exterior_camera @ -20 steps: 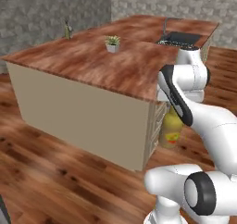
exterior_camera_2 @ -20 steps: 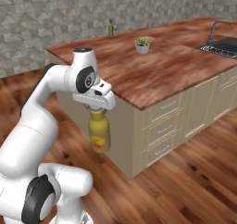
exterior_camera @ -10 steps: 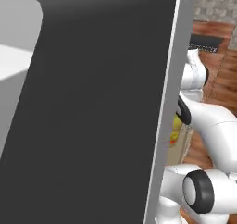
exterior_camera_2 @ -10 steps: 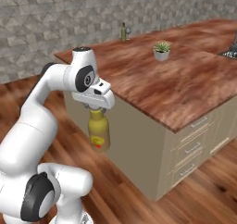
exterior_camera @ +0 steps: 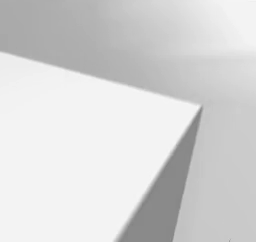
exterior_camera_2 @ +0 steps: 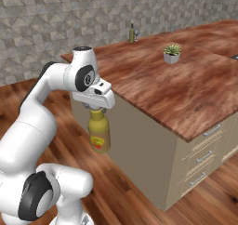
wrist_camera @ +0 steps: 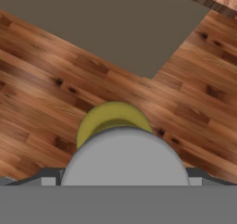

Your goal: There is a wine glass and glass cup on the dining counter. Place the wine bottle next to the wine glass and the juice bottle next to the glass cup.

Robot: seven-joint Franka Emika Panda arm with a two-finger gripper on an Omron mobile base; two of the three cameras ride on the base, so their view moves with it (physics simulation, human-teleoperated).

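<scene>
You've one juice bottle (exterior_camera_2: 99, 135), one wine bottle (exterior_camera_2: 132, 33), one plant (exterior_camera_2: 172, 53). Your gripper (exterior_camera_2: 96, 109) is clamped on the juice bottle's neck, above the floor (exterior_camera_2: 121, 191) beside the counter (exterior_camera_2: 186, 94).

Juice bottle (exterior_camera_2: 99, 135) hangs beside the dining counter (exterior_camera_2: 186, 91) — wine bottle (exterior_camera_2: 132, 34) on its far edge.

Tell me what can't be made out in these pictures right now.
- The tool's fingertips: right base view, hidden by the white hand above the juice bottle; hand view, hidden by the bottle's grey cap.
- Wine bottle and the glass beside it: right base view, too small for detail.
- The counter: cut off at the right edge.
- Left base view: blank grey surfaces, unidentifiable.
</scene>
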